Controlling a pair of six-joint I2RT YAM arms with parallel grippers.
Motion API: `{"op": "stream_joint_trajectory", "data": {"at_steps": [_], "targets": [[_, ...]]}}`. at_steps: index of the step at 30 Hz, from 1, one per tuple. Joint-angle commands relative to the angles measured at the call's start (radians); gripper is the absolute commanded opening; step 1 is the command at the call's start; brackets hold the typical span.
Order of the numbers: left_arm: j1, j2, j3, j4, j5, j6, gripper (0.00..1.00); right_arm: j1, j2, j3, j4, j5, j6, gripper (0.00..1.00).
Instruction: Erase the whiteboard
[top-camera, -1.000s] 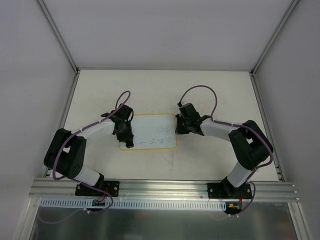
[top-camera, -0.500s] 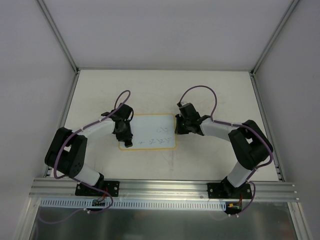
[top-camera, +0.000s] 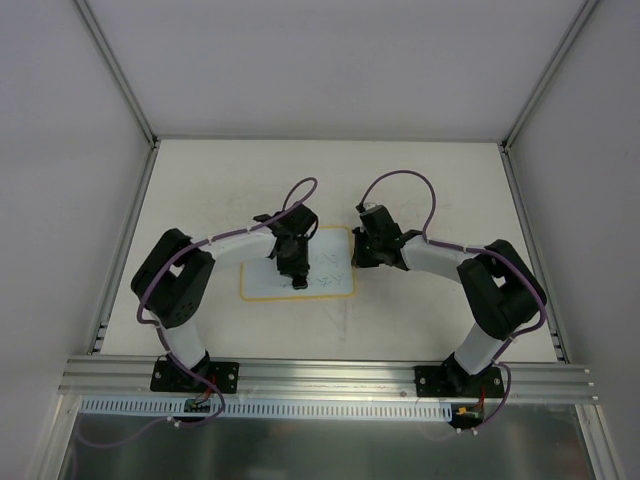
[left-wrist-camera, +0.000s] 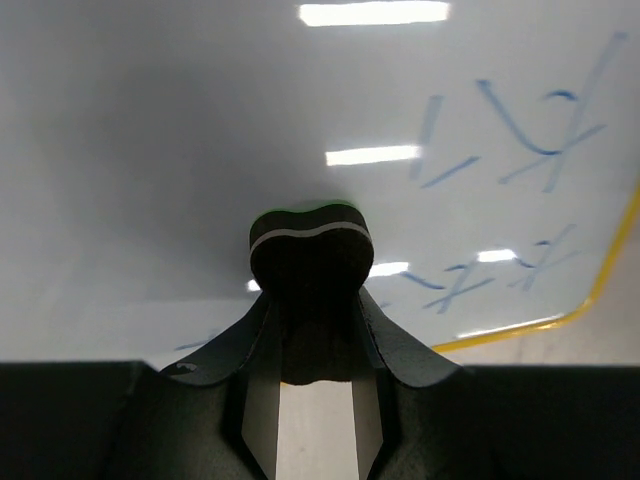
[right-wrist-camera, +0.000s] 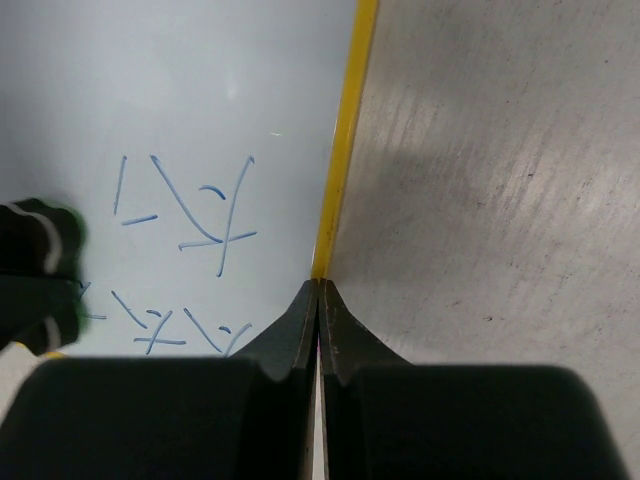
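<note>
The whiteboard (top-camera: 262, 278), white with a yellow border, lies flat mid-table. Blue scribbles (top-camera: 328, 264) remain on its right part. My left gripper (top-camera: 298, 283) is shut on a small black eraser (left-wrist-camera: 310, 245) and holds it on the board's lower middle, just left of the scribbles (left-wrist-camera: 530, 130). My right gripper (top-camera: 354, 258) is shut, its tips (right-wrist-camera: 318, 290) resting on the board's yellow right border (right-wrist-camera: 345, 150). The right wrist view also shows the eraser (right-wrist-camera: 40, 235) at the left of the scribbles (right-wrist-camera: 200, 210).
The board lies on a pale, scuffed tabletop (top-camera: 430, 180), with white walls at the back and sides. A metal rail (top-camera: 330, 375) runs along the near edge by the arm bases. Purple cables loop above both wrists.
My left arm has swept right across the board, from its left edge to its lower middle, taking the eraser along. The right gripper has stayed on the board's right border.
</note>
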Motion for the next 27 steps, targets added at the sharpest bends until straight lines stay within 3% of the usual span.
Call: {"op": "stream_joint_trajectory", "data": {"at_steps": [1,6,17,27], "targets": [[-0.083,0.120,0.046,0.054,0.136,-0.060,0.00,0.015,0.043,-0.030,-0.059,-0.013,0.015,0.00],[-0.075,0.074,0.014,0.051,0.067,-0.045,0.00,0.015,0.037,-0.035,-0.061,-0.010,0.012,0.00],[0.196,-0.304,-0.245,0.004,-0.063,0.030,0.00,0.015,0.034,-0.048,-0.047,-0.012,0.001,0.00],[0.304,-0.368,-0.340,-0.007,-0.161,0.001,0.00,0.015,0.040,-0.047,-0.036,-0.026,0.000,0.00]]}}
